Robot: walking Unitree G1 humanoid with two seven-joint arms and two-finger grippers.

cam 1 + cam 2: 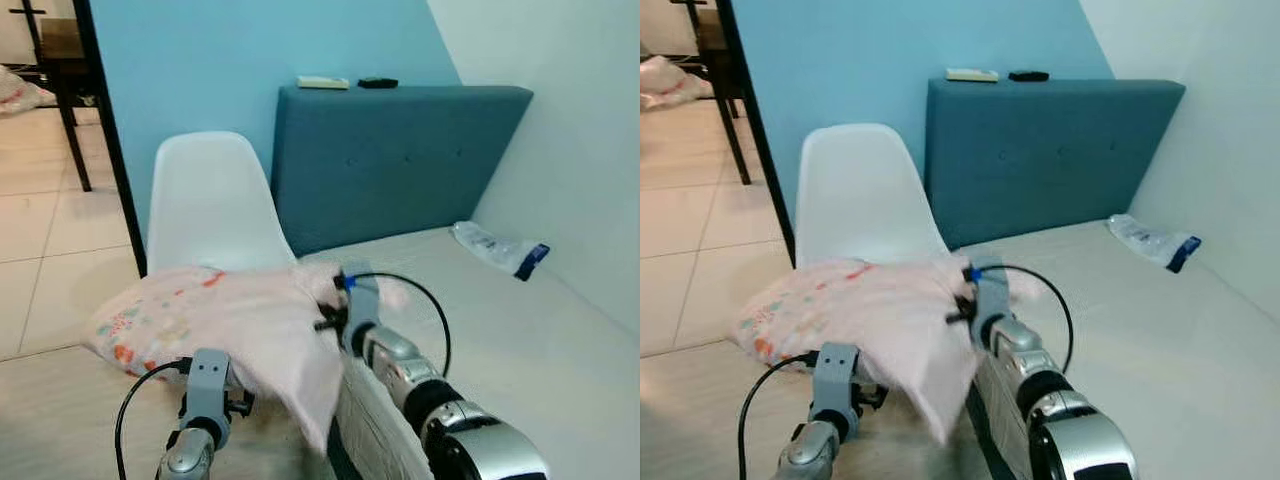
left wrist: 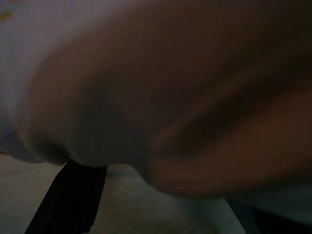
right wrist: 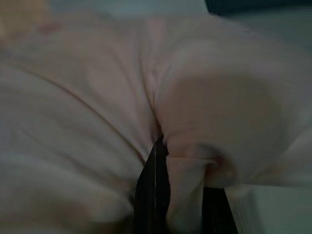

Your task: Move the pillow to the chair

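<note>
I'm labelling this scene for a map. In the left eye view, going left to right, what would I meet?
Dark table legs → white chair → blue headboard → plastic bag on the bed.

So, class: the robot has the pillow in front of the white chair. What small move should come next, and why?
Probably carry the pillow a little further forward over the chair seat before letting go. The right gripper pinches a fold of its fabric, the left gripper sits under its drooping near edge, and that edge overhangs toward the robot.

Bright head views; dim, blurred wrist views
</note>
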